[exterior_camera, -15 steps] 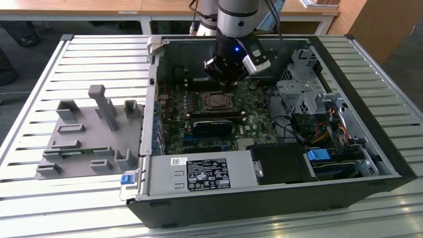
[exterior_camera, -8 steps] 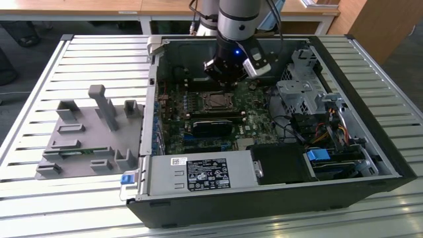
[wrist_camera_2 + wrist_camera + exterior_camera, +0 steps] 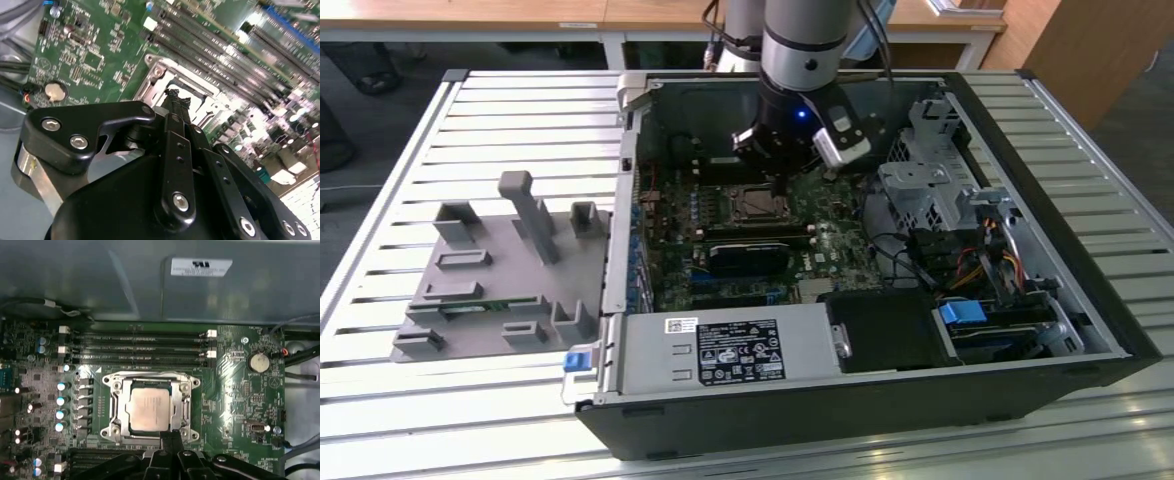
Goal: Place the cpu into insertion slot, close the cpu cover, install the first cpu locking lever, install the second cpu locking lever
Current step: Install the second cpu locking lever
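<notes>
The cpu (image 3: 148,410) is sitting flat in the insertion slot (image 3: 131,431), framed by the cpu cover (image 3: 185,407), which is lying down around it. The end effector (image 3: 172,434) is hanging low over the socket's edge, its fingers (image 3: 175,102) pressed together into a narrow point, pinching nothing — the tip is touching or just above the cover's rim. In the exterior view the arm (image 3: 803,50) is reaching down into the open computer case (image 3: 1067,300) on the slatted desk (image 3: 480,110), with case walls close on both sides.
</notes>
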Motion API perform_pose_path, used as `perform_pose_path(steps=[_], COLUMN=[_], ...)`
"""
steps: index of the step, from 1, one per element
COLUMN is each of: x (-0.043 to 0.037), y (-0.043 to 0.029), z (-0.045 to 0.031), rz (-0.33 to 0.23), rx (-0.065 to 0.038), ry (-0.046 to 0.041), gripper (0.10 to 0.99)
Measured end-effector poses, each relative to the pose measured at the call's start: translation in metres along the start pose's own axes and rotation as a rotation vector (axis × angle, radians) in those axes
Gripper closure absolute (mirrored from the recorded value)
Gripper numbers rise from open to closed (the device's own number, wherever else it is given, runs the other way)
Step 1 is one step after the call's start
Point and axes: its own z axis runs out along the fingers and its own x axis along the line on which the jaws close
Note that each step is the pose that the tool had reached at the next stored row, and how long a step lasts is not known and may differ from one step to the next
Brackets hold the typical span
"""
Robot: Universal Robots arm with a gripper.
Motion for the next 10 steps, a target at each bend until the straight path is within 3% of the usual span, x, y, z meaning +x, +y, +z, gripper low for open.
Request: perform_pose_path(steps=[10], x=[0.0001], y=[-0.0094], z=[0.002], rz=[0.0], rx=[-0.001], ry=[0.0066], gripper=[0.98])
